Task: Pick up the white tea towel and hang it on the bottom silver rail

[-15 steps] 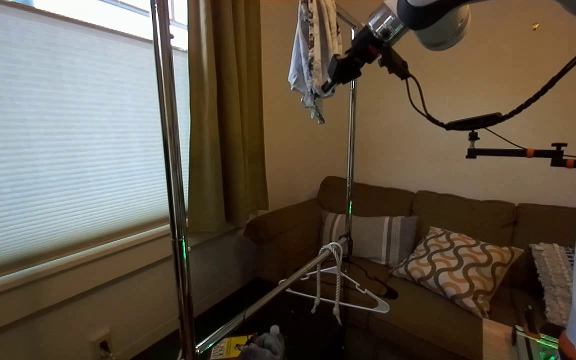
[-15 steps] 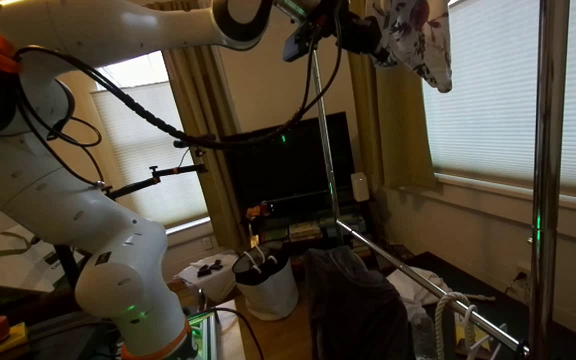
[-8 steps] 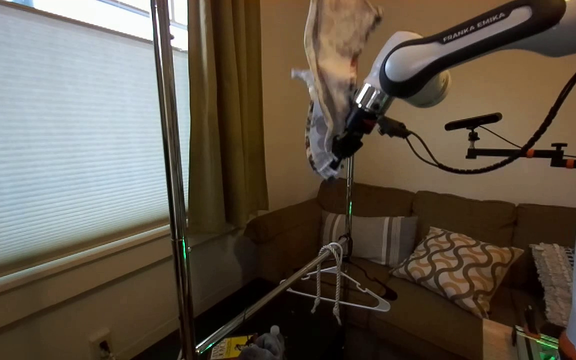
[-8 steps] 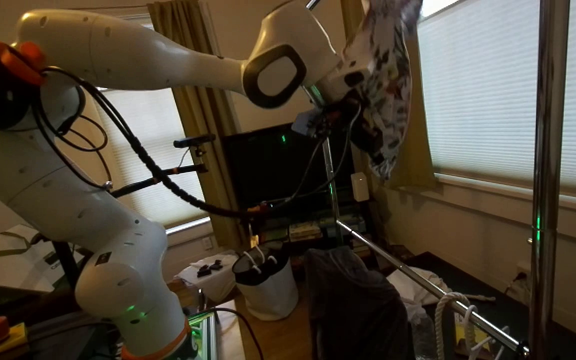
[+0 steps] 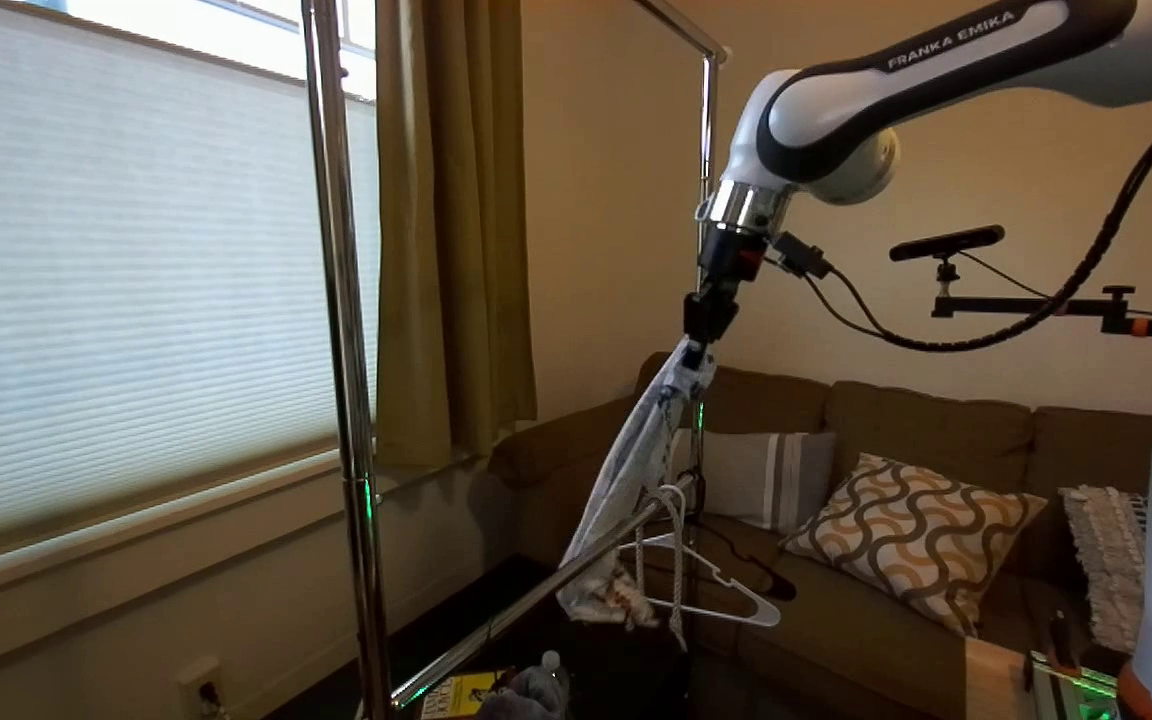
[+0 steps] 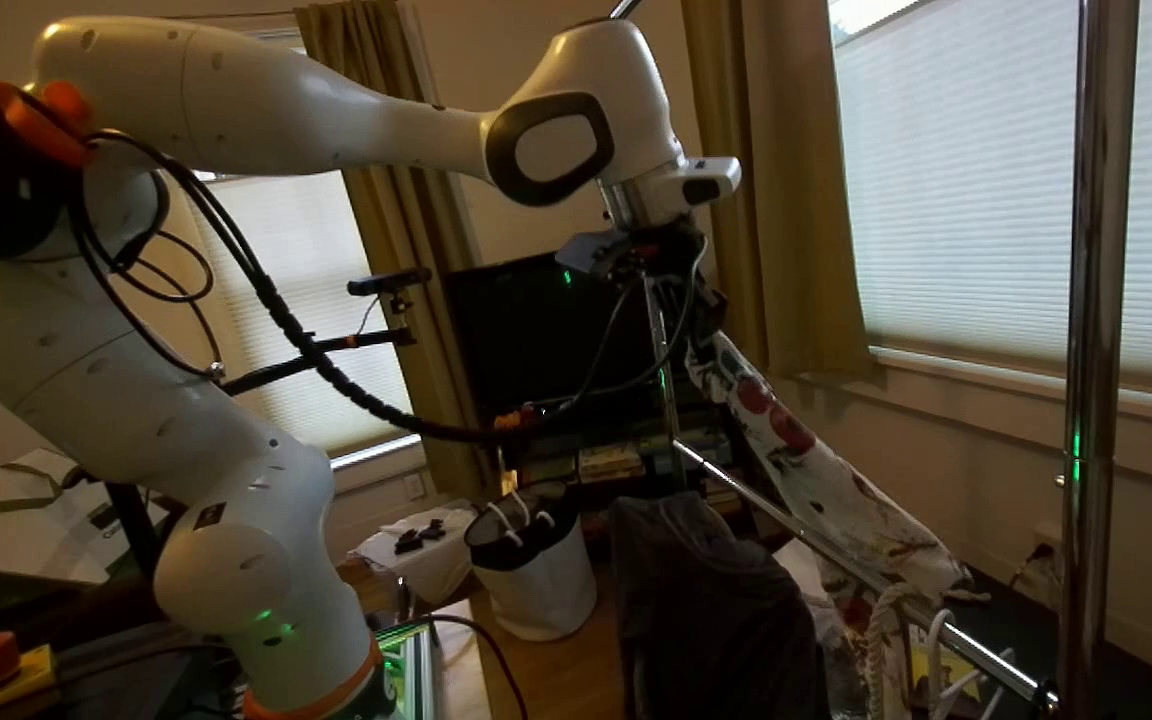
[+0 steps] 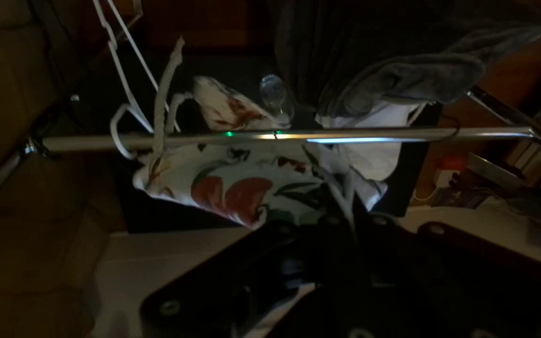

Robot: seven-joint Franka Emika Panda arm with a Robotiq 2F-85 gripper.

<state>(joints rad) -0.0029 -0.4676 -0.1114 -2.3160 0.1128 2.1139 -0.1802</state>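
The white tea towel with reddish and dark prints hangs bunched from my gripper, slanting down to the bottom silver rail, in both exterior views (image 5: 626, 480) (image 6: 836, 490). My gripper (image 5: 696, 355) is shut on the towel's upper end, well above the rail; it also shows in the wrist view (image 7: 352, 206). The bottom silver rail (image 5: 496, 625) (image 6: 786, 520) crosses in front of the towel's lower part. In the wrist view the rail (image 7: 369, 134) lies over the towel (image 7: 233, 192), and a towel end shows past its far side. Whether they touch I cannot tell.
A rope loop (image 5: 678, 560) and a white hanger (image 5: 736, 605) hang on the rail near the towel. A dark grey cloth (image 6: 706, 600) stands beside the rail. Upright poles (image 5: 346, 400) (image 6: 1096, 350) bound the rack. A sofa (image 5: 576, 470) is behind.
The arm has come down and the gripper has turned to point more downward. The towel, flung up beside the wrist half a second ago, now hangs below the gripper to the rail.
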